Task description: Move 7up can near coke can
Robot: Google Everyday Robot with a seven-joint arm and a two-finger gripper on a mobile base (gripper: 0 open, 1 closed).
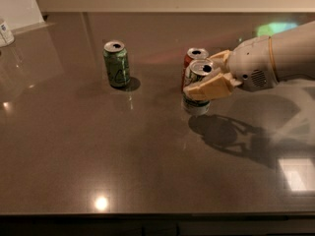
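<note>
The robot's cream-fingered two-finger gripper (pixel 203 78) sat right of centre over the dark, glossy brown table (pixel 147 171), reaching in from the right on a white and grey arm (pixel 275 58); its fingers (pixel 212 86) were closed around the middle of the silver-white 7up can (pixel 196 105) with the shiny silver top, one finger across the front of the can and the other behind it; the 7up can stood upright in that grip, its open pull-tab top facing up, and whether its base touched the table or hung just above it could not be told; green lettering on its side was mostly covered by the finger and could not be read; the red-orange coke can (pixel 190 59) with a silver top stood upright just behind the 7up can, partly hidden by it, the two very close or touching; no brand name could be read on it; an all-green soda can (pixel 116 65) with dark markings, also unreadable, stood upright well to the left; a small white container (pixel 5 32) with a faint label sat at the far left edge.
</note>
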